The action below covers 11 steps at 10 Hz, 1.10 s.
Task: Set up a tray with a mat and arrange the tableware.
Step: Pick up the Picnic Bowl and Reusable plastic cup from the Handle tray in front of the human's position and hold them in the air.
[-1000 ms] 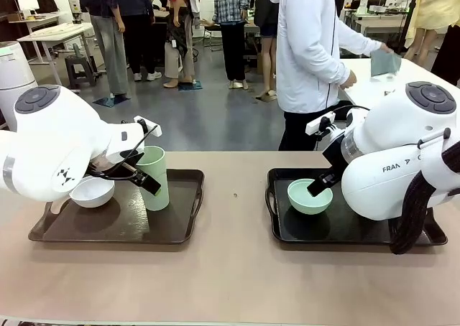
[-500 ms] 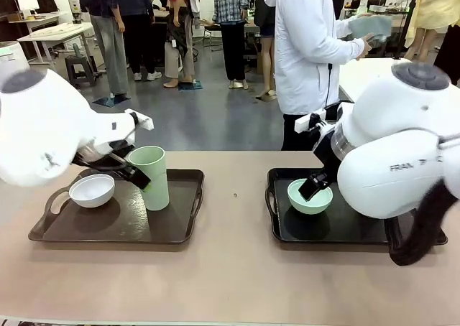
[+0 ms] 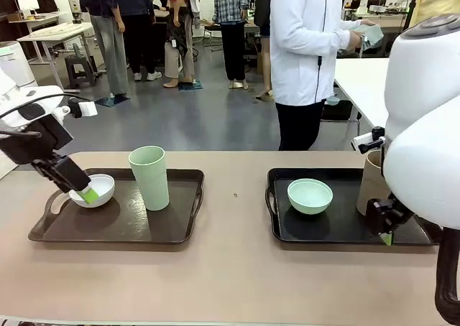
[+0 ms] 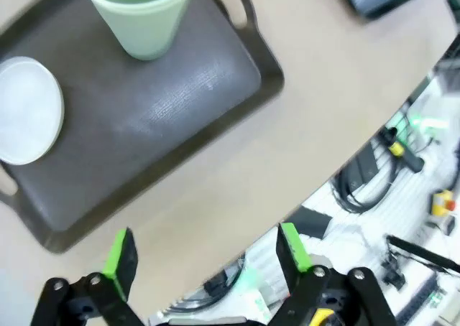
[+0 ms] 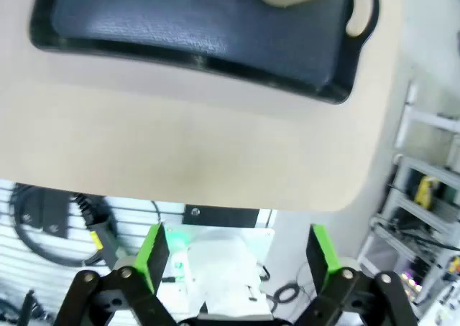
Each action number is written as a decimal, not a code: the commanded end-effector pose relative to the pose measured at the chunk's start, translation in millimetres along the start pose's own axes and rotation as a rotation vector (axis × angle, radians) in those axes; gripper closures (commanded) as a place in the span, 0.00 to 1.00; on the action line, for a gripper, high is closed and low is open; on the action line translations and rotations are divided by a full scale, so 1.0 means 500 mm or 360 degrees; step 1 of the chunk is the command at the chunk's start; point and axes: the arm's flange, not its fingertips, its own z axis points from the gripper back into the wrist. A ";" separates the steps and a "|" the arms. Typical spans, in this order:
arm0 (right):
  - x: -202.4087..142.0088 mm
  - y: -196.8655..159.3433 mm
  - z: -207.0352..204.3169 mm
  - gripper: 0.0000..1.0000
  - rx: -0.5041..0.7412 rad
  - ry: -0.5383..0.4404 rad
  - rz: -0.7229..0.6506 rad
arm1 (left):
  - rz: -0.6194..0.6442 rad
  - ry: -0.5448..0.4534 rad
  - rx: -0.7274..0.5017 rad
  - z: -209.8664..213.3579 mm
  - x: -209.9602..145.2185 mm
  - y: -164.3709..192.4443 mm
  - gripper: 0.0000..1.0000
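One tray [image 3: 115, 224]: white bowl [image 3: 102, 185], green tumbler [image 3: 149, 177]; second tray [image 3: 338, 227]: mint bowl [image 3: 310, 195], tan tumbler [image 3: 371, 186].

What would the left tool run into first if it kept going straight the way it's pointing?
Most likely the bare table, just off the rim of the left tray. The open left tool aims near the table's edge, and depth is unclear, so it might pass the edge.

white bowl [image 3: 101, 184], pale green tumbler [image 3: 149, 177] upright, mint bowl [image 3: 310, 195], tan tumbler [image 3: 371, 186]
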 end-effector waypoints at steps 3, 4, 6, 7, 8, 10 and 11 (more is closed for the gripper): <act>0.039 -0.034 -0.014 0.00 0.0269 0.0118 0.0256 | -0.0007 -0.0040 0.0050 -0.014 0.020 0.005 0.00; 0.014 -0.167 -0.005 0.00 0.0764 -0.0002 0.0228 | 0.0057 -0.0224 -0.0287 0.028 -0.005 0.068 0.00; -0.077 -0.444 -0.072 0.00 0.1510 -0.0255 -0.0159 | 0.0174 -0.0552 -0.0964 0.105 -0.087 0.206 0.00; -0.110 -0.520 -0.126 0.00 0.1851 -0.0321 -0.0225 | 0.0139 -0.0705 -0.1234 0.092 -0.115 0.250 0.00; -0.127 -0.551 -0.175 0.00 0.2181 -0.0383 -0.0058 | 0.0139 -0.0688 -0.1431 0.016 -0.111 0.259 0.00; -0.137 -0.512 -0.114 0.00 0.1290 -0.0342 0.0006 | 0.0103 -0.0683 -0.0954 0.089 -0.144 0.237 0.00; -0.172 -0.543 -0.178 0.00 0.1509 -0.0271 -0.0146 | 0.0103 -0.0683 -0.0954 0.089 -0.144 0.237 0.00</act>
